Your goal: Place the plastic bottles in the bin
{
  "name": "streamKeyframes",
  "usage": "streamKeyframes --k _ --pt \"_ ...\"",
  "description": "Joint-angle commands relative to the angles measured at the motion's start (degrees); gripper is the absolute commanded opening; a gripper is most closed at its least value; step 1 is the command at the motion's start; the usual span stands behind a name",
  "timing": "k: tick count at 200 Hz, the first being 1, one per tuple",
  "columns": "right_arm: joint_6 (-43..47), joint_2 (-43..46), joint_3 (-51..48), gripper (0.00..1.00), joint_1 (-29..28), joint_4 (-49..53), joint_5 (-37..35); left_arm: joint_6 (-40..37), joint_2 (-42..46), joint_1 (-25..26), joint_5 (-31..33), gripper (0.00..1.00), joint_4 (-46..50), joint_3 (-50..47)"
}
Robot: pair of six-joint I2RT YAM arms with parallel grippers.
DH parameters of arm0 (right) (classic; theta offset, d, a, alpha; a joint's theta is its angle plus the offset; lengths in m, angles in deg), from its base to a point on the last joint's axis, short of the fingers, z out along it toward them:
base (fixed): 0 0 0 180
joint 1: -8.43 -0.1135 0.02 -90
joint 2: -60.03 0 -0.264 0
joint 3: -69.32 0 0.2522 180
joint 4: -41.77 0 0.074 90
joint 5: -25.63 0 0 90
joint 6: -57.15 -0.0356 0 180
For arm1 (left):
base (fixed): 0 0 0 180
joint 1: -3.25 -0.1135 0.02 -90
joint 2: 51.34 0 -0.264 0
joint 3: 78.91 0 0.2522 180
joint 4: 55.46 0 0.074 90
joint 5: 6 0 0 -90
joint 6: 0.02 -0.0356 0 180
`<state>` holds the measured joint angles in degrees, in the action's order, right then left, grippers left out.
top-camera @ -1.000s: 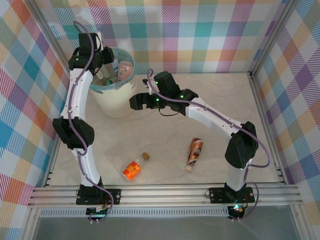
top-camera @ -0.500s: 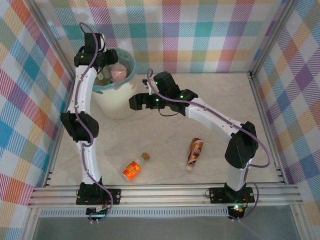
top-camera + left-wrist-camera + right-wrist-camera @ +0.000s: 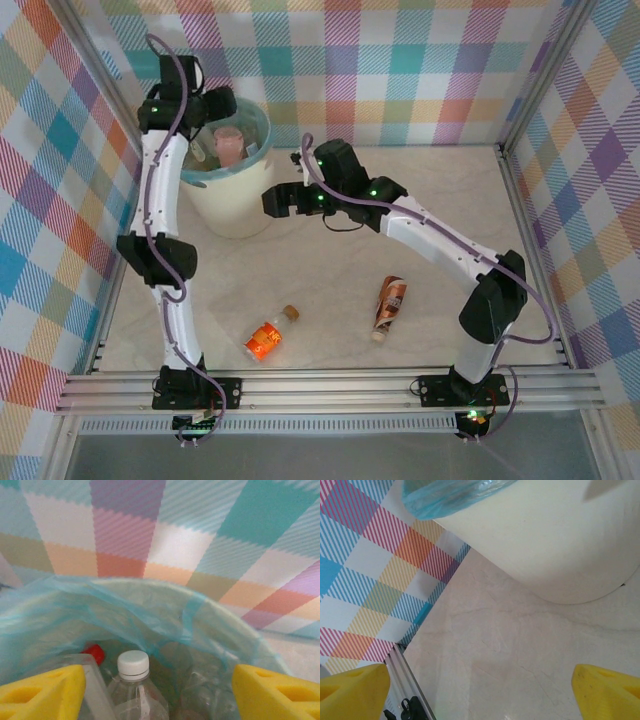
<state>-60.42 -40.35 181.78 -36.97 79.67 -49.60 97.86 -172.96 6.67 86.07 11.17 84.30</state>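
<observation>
Left gripper (image 3: pixel 214 108) hangs over the mouth of the bin (image 3: pixel 232 205), fingers pointing down into it.

Risks, as judged:
- The teal liner (image 3: pixel 150 596) bunches up just ahead of and below the fingers. A low or sideways exit could hook it and drag it off the rim.
- A pink-labelled bottle (image 3: pixel 230 145) stands high in the bin, just under the gripper. A bump could knock it toward the rim.
- The right gripper (image 3: pixel 276 200) sits close beside the bin wall (image 3: pixel 560 540). A swing that way could shove the bin.
- An orange bottle (image 3: pixel 266 339) and a brown-labelled bottle (image 3: pixel 390 303) lie on their sides on the table (image 3: pixel 330 270), well back toward the arm bases. Both may roll under a poor pinch.

Tool state: left fingers (image 3: pixel 45 690) are spread wide, with nothing between them and nothing touching. Directly below the gap is a white-capped bottle (image 3: pixel 134 666), with a red cap (image 3: pixel 95 654) beside it, both already in the bin. The right gripper's jaws are also wide apart and empty.
</observation>
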Motion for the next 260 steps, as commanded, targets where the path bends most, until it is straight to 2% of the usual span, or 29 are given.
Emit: streamKeyframes --k 1,37,62,91,101,125,152,181,209,239,260 --pt "2.3 1.9 1.8 0.94 -0.4 1.5 -1.6 -0.1 6.9 -0.4 2.2 0.77 -0.4 0.9" --pt "4.8 2.8 0.8 0.94 -0.2 3.3 -3.4 0.2 12.5 0.4 -1.6 0.72 -0.4 -7.0" --pt "5.4 4.1 -2.0 0.94 0.2 3.4 -4.8 -0.4 15.0 2.6 -4.2 0.62 0.2 -14.7" --pt "5.3 5.4 -4.9 0.94 1.1 3.3 -5.3 -1.9 15.5 5.0 -3.7 0.50 1.3 -21.3" --pt "5.5 5.8 -5.7 0.94 1.3 3.2 -5.4 -2.3 15.5 5.4 -3.2 0.49 1.3 -23.4" --pt "5.7 6.2 -6.9 0.94 1.9 3.4 -5.8 -2.8 15.5 5.8 -1.7 0.48 0.7 -28.4" --pt "5.7 6.7 -7.1 0.94 2.2 3.6 -5.8 -3.0 15.3 5.8 -1.1 0.50 -0.1 -29.0" --pt "5.9 7.3 -6.2 0.94 2.3 3.9 -6.0 -2.9 13.8 5.8 -0.7 0.55 0.5 -22.2" --pt "6.2 8.4 -5.2 0.97 2.4 5.1 -7.0 -2.3 12.2 5.9 -0.8 0.67 2.6 -12.7" --pt "6.3 11.6 -6.0 1.00 2.5 8.2 -12.2 -1.5 15.0 5.8 0.5 0.73 1.5 -10.5" --pt "4.7 15.7 -10.0 1.00 2.8 11.5 -17.7 -0.8 20.6 6.2 0.9 0.74 -1.3 -17.0"
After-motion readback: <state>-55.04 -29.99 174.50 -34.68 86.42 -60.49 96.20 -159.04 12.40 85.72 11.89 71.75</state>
